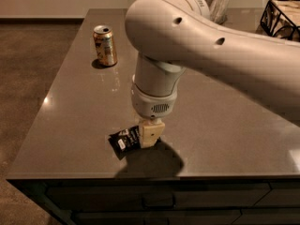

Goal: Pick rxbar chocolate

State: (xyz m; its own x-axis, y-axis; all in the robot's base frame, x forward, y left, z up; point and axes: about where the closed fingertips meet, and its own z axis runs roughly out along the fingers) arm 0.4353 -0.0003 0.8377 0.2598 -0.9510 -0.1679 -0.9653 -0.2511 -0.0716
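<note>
The rxbar chocolate is a small flat bar in a black crinkled wrapper with white lettering. It lies near the front edge of the grey table. My gripper hangs straight down from the big white arm and sits at the bar's right end, touching or covering it. The gripper hides the right end of the bar. The arm casts a dark shadow on the table just in front of the bar.
A gold and red drink can stands upright at the back left of the table. A silvery cylinder stands at the back, and a black wire basket at the back right. The table's front edge lies just below the bar.
</note>
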